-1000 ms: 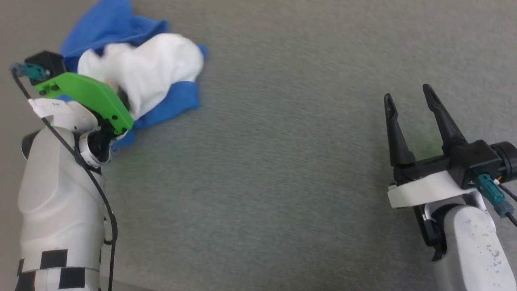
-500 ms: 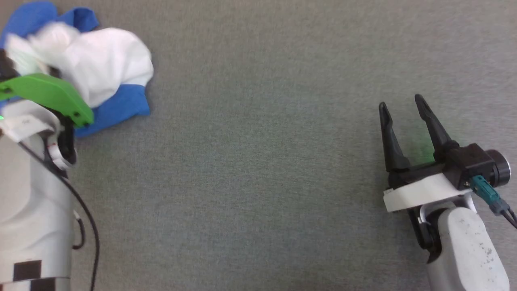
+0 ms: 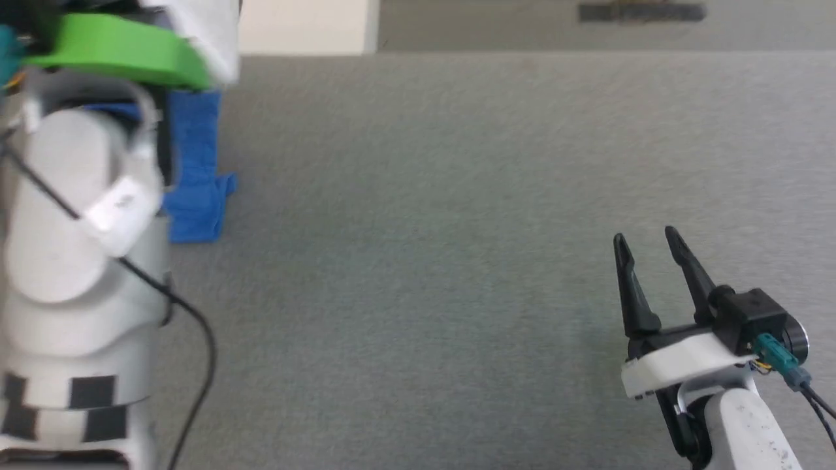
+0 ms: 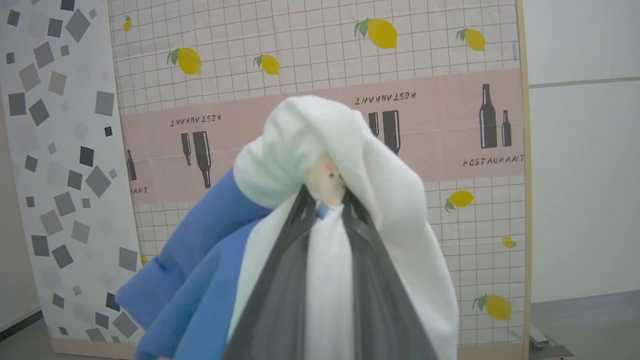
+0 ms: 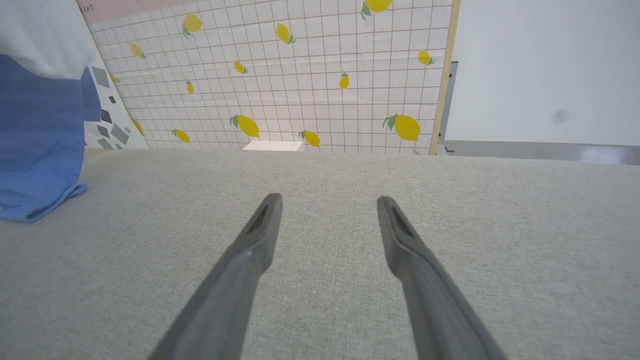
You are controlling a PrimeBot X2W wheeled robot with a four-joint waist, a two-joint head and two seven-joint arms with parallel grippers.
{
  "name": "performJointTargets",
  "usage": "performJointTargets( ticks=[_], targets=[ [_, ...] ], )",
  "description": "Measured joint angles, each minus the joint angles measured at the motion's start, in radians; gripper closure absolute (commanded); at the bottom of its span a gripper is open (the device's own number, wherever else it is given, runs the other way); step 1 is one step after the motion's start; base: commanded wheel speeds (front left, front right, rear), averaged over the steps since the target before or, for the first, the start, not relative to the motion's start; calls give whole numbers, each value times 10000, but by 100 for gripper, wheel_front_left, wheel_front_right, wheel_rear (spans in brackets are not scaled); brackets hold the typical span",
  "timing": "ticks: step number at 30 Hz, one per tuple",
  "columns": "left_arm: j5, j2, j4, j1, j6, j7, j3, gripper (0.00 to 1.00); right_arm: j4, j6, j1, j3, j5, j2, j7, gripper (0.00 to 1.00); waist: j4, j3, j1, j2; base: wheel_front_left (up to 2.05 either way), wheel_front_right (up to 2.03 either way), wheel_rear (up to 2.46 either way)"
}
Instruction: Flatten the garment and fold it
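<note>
Grey woven cloth (image 3: 457, 228) covers the work surface, with a lemon-print backdrop (image 4: 310, 50) at the far side. At the far left the left gripper (image 4: 324, 202) is clamped on the garment (image 4: 345, 150) and holds it in the air. The white body is bunched over the fingertips, and a blue sleeve (image 3: 194, 183) hangs in folds down to the surface. Well apart at the near right, the right gripper (image 3: 643, 235) hovers with its fingers spread and nothing between them.

We see the left gripper (image 4: 325, 202), low a second ago, now raised above the grey surface (image 3: 457, 261); the garment (image 4: 380, 200), earlier a bunched heap lying there, now hangs clamped in it, blue sleeve (image 3: 192, 196) trailing down
</note>
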Motion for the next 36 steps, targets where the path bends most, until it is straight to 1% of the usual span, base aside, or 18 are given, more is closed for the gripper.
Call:
performJointTargets(
  ticks=[2,5,8,11,13,16,18,20,25,28,30,31,32,34,35,36],
  targets=[
    [-61,-387,-138,-206,-119,-40,-276,100,12,0,84,-17,12,2,-6,0,-286,-248,0,0,0,0,0],
    [-364,-1237,-167,-511,-213,-138,-627,100,13,-2,230,-23,31,-2,-4,0,-817,-579,0,0,0,0,0],
    [-729,-1875,-107,-749,-295,-222,-1064,100,-6,0,286,-25,33,-4,15,0,-1323,-824,0,0,0,0,0],
    [-1124,-2165,54,-827,-297,-301,-1561,100,-61,0,343,10,69,-6,94,0,-1813,-1007,0,0,0,0,0],
    [-1434,-2230,305,-818,-261,-267,-1964,100,-104,-2,356,69,92,-6,102,0,-2110,-1085,0,0,0,0,0],
    [-2004,-2266,834,-616,-151,61,-2619,100,-167,0,357,146,115,-6,111,0,-2540,-1146,0,0,0,0,0],
    [-2474,-2265,1402,-153,-81,573,-3285,100,-174,0,357,176,186,-4,111,0,-2811,-1150,-1,0,0,0,0],
    [-2702,-2290,2102,423,-25,1235,-3900,100,-169,0,357,194,207,-8,111,0,-3029,-1132,-1,0,0,0,0],
    [-3363,-2301,4029,1771,-23,3442,-5108,100,-121,-2,357,247,280,-10,109,0,-3456,-1008,0,0,0,0,0],
    [-3670,-2299,4723,2169,-98,4489,-5559,100,-59,-2,357,297,295,-10,109,0,-3602,-936,0,0,0,0,0],
    [-3843,-2303,4924,2246,-132,4916,-5703,100,-6,0,357,311,297,-10,107,0,-3644,-909,-1,0,0,0,0],
    [-3906,-2305,4955,2246,-155,5066,-5764,38,35,-2,357,322,297,-10,109,0,-3641,-912,-1,0,0,0,0],
    [-3992,-2307,4949,2247,-180,5170,-5783,0,59,-2,357,337,299,-12,107,0,-3627,-925,0,0,0,0,0],
    [-4272,-2314,4903,2292,-291,5348,-5825,0,92,0,357,372,299,-10,107,0,-3578,-961,-1,0,0,0,0],
    [-4332,-2330,4824,2336,-307,5283,-5806,0,102,-2,357,380,299,-8,109,0,-3543,-983,-1,0,0,0,0],
    [-4322,-2313,4700,2405,-305,4951,-5770,0,111,-2,357,382,299,-10,109,0,-3501,-1009,0,0,0,0,0]
  ],
)
